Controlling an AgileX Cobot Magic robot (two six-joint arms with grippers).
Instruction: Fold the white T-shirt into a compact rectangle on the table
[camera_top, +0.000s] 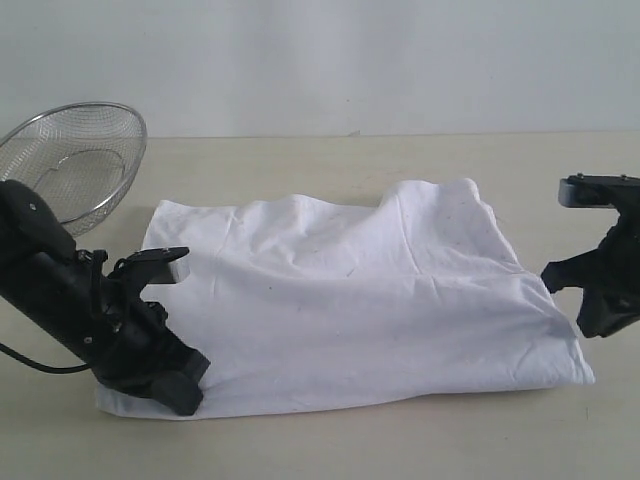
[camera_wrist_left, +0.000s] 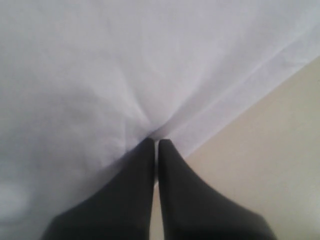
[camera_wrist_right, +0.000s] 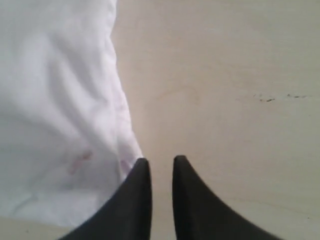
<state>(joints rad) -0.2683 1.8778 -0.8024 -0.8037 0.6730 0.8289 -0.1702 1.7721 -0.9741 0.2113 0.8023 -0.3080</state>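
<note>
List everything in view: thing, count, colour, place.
white T-shirt: 1, white, lying partly folded mid-table
table: 1, pale beige, under everything
wire-mesh basket: 1, silver metal, far left on the table, beyond the shirt's left corner
wall: 1, pale grey-white, behind the table
left gripper: 1, black, at the shirt's near-left corner, jaws shut on puckered fabric
right gripper: 1, black, beside the shirt's right edge, jaws slightly apart with only bare table between them
</note>
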